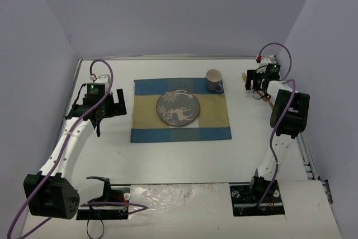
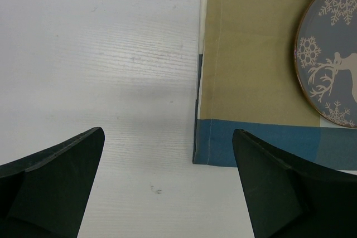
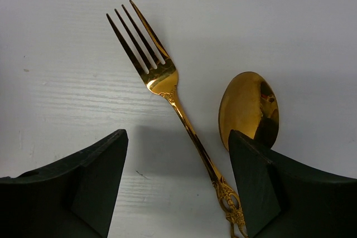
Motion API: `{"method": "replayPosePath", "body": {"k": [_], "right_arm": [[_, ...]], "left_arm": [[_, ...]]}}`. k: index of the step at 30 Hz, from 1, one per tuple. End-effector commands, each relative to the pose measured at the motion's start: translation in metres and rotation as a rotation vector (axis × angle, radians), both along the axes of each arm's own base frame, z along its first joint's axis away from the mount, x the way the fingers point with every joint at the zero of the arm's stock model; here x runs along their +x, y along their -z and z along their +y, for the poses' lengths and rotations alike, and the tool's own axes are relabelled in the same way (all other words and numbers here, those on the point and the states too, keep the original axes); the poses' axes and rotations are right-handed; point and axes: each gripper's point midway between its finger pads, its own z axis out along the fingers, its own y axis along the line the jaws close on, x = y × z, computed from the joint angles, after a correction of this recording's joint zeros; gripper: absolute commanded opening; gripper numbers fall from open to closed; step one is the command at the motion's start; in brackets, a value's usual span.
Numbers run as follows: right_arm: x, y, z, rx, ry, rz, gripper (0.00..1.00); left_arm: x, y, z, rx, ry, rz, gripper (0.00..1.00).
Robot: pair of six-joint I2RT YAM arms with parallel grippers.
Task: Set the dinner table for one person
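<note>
fork, spoon: glossy gold metal | placemat: matt woven cloth

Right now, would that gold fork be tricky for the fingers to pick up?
The gold fork looks like polished metal, so probably stiff but slippery between the fingers. It lies flat on the dinner table, thin-handled, so it may skid or pivot rather than lift.

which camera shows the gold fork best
The right wrist view: the fork fills the frame, tines and ornate handle sharp, lying on the table beside the spoon. The top external view gives only tiny gold slivers near the right gripper, too small to tell apart. The left wrist view misses it.
</note>
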Motion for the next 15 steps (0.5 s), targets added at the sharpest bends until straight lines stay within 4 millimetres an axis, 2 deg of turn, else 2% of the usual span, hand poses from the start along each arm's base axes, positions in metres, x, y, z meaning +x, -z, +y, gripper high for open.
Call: {"method": "replayPosePath", "body": {"k": [1, 5, 10, 15], "right_arm": [[0.0165, -0.0408, -0.0132, -0.047, -0.001, -0.116, 0.69], [0.0128, -0.0445, -0.014, -0.051, 0.007, -0.128, 0.68], [0.0103, -0.0392, -0.0067, -0.022, -0.019, -0.122, 0.64], [0.0076, -0.0404, -0.013, -0.024, 0.008, -0.127, 0.62]], "left_arm": [[0.0143, -0.0264, -0.0025, -0.015, -0.001, -0.078, 0.97], [0.0143, -0.0259, -0.0038, -0.022, 0.002, -0.075, 0.97], [0.0138, -0.0275, -0.004, -0.024, 0.003, -0.08, 0.97], [0.0135, -0.0283, -0.0041, -0.024, 0.005, -0.084, 0.97]]}}
